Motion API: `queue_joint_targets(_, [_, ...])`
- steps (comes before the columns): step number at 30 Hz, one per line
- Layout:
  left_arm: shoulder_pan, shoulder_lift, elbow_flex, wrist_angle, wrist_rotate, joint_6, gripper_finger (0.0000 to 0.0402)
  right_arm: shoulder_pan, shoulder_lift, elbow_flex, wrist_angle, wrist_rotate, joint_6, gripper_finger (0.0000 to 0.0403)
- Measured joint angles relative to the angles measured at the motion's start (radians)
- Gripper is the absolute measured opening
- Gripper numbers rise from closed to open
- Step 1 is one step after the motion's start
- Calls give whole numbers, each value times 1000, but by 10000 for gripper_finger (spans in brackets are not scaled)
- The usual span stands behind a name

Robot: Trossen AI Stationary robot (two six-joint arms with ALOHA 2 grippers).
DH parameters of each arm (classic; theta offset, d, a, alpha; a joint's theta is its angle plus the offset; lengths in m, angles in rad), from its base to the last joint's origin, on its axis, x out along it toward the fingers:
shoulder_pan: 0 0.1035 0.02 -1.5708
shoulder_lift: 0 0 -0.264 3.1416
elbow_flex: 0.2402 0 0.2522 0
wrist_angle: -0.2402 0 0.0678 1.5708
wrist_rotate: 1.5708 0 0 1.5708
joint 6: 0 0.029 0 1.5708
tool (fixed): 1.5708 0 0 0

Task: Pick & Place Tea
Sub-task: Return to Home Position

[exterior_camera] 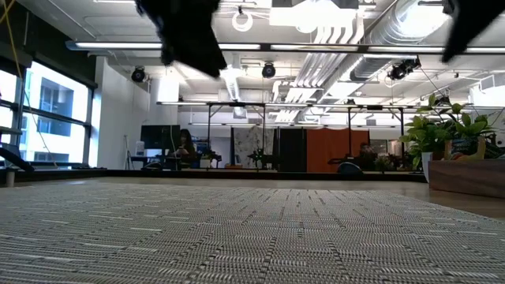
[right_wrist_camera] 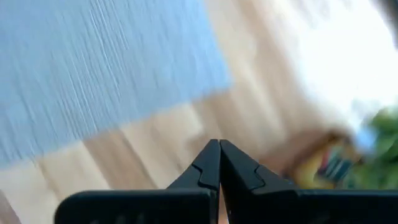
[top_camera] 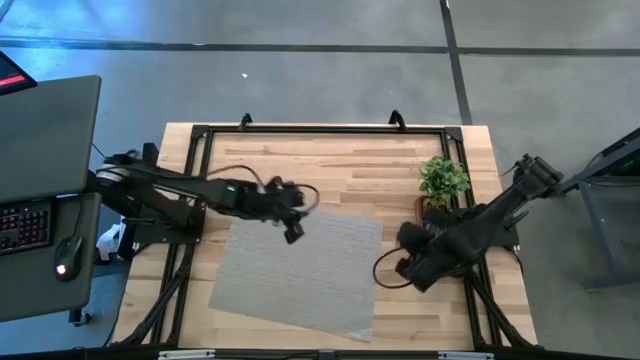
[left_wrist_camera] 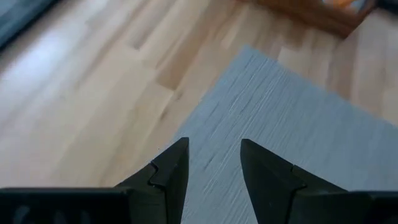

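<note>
Two arms hang above the table, and we see wide open room between them: the grey mat lies bare. The left gripper hovers over the middle of the mat's far edge, its fingers a narrow gap apart and gripping nothing. The right gripper is near the mat's right edge, tips pressed together. From above, that arm hides most of the wooden tray beside the plant. The tea shows only as blurred colours in the tray; we cannot tell which compartment.
</note>
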Motion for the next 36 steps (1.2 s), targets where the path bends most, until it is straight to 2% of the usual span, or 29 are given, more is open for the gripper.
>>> queue_joint_targets(2, [0, -80, 1, -58, -5, 35, 142, 0, -55, 11, 6, 81, -77, 1])
queue_joint_targets(5, [0, -201, 1, -148, -45, 48, 142, 10, -156, 4, 84, 175, -277, 2])
queue_joint_targets(8, [0, -332, -1, -222, -51, 57, 142, 15, -283, -35, 214, 181, -466, 1])
queue_joint_targets(10, [-2, -421, -25, -235, -52, 80, 142, 14, -383, -108, 380, 170, -586, 1])
queue_joint_targets(12, [-13, -513, -87, -199, -56, 128, 142, 11, -491, -224, 592, 125, -751, 1])
queue_joint_targets(14, [-16, -613, -191, -98, -40, 197, 142, -5, -598, -366, 843, 15, -914, 1])
queue_joint_targets(17, [-13, -753, -388, 178, 86, 342, 142, -52, -752, -570, 1183, -167, -1104, 1])
queue_joint_targets(19, [-12, -830, -514, 372, 185, 437, 142, -101, -845, -667, 1322, -240, -1218, 1])
queue_joint_targets(21, [-4, -876, -610, 542, 234, 539, 142, -163, -934, -735, 1352, -256, -1296, 1])
queue_joint_targets(24, [41, -937, -700, 617, 236, 572, 142, -281, -1059, -796, 1294, -268, -1308, 1])
queue_joint_targets(29, [155, -1034, -711, 541, 311, 486, 142, -431, -1247, -832, 1183, -393, -1199, 1])
queue_joint_targets(32, [213, -1068, -712, 511, 331, 490, 142, -479, -1327, -860, 1131, -375, -1191, 1])
queue_joint_targets(36, [274, -1063, -760, 530, 392, 439, 142, -518, -1394, -932, 1145, -349, -1164, 1])
